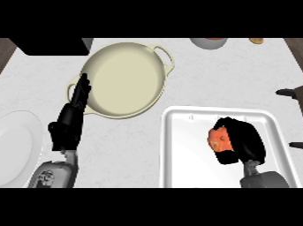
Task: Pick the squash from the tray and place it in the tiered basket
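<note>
Right hand [244, 142] curls around the orange squash [218, 138] over the white tray [179, 150]; its fingers hide most of it, so a slip on lifting seems possible. Left hand [69, 121] rests open, far left. Off to its right, dark bars [297, 95] may be the tiered basket, mostly cut off.

The left hand [69, 119] is open, fingers straight and pointing up the view, grey forearm rising from the lower edge; the right hand [245, 141] is curled, thumb and fingers bent leftward, its wrist below.
</note>
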